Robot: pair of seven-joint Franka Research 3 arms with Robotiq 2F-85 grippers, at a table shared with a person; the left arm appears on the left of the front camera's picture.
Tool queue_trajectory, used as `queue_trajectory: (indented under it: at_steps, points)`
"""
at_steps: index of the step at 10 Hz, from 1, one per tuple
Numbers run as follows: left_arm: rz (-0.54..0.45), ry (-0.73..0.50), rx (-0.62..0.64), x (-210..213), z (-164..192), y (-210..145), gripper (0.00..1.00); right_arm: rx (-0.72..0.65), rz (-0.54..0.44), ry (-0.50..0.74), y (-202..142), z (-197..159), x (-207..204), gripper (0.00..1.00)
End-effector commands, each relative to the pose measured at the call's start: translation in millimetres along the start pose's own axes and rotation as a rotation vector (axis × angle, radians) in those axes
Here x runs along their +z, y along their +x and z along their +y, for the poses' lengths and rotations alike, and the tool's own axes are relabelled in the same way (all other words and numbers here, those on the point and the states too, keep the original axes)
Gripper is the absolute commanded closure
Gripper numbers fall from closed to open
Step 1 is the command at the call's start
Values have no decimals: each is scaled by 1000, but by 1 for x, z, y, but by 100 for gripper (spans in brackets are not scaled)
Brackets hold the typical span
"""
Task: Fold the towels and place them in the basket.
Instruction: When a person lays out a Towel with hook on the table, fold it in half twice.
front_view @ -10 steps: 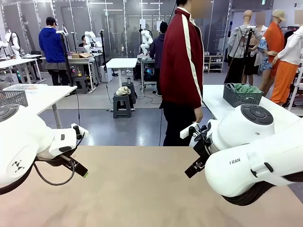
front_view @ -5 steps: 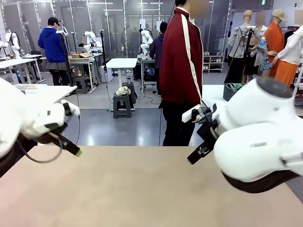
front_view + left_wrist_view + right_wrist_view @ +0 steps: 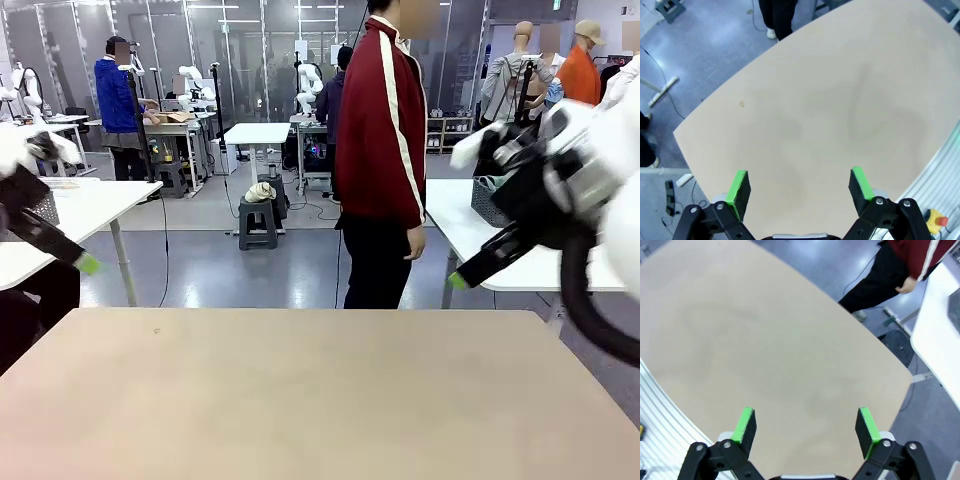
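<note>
Now lifted higher and swung outward, the left pincer (image 3: 800,184) and right pincer (image 3: 807,426) hang with jaws spread wide, the tan worktop (image 3: 300,400) below them.

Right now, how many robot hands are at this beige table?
2. The left hand hangs open above the table, on its left; the right hand hangs open on its right. Both empty.

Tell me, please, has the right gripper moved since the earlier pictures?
Yes. The right gripper has risen and shifted right, now above the table edge.
</note>
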State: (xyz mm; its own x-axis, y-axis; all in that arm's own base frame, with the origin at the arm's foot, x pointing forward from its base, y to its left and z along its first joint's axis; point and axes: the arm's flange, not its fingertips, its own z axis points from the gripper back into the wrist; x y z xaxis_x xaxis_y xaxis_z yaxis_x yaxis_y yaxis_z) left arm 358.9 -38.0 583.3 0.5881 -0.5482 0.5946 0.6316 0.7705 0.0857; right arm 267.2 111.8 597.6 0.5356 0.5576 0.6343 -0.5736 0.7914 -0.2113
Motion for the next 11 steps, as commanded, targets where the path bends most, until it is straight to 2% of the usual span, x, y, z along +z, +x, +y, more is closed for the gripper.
queue_trajectory:
  at_steps: [1, 3, 4, 9, 11]
  points:
    - [-5, -60, -17, 16, 13, -9, 0, -16, 3, -28, -9, -4, 24, 0]
    - [-28, -77, -40, 24, 12, -11, 0, 1, -11, -14, -11, -5, 28, 0]
    - [-17, -37, -7, 21, 11, -10, 0, -11, -21, -19, -6, -2, 33, 0]
    - [-14, -35, -13, 22, 11, -11, 0, -11, -21, -20, -7, -1, 36, 0]
    - [-50, -30, -77, 53, 15, 14, 0, 20, -8, -5, 13, -11, 74, 0]
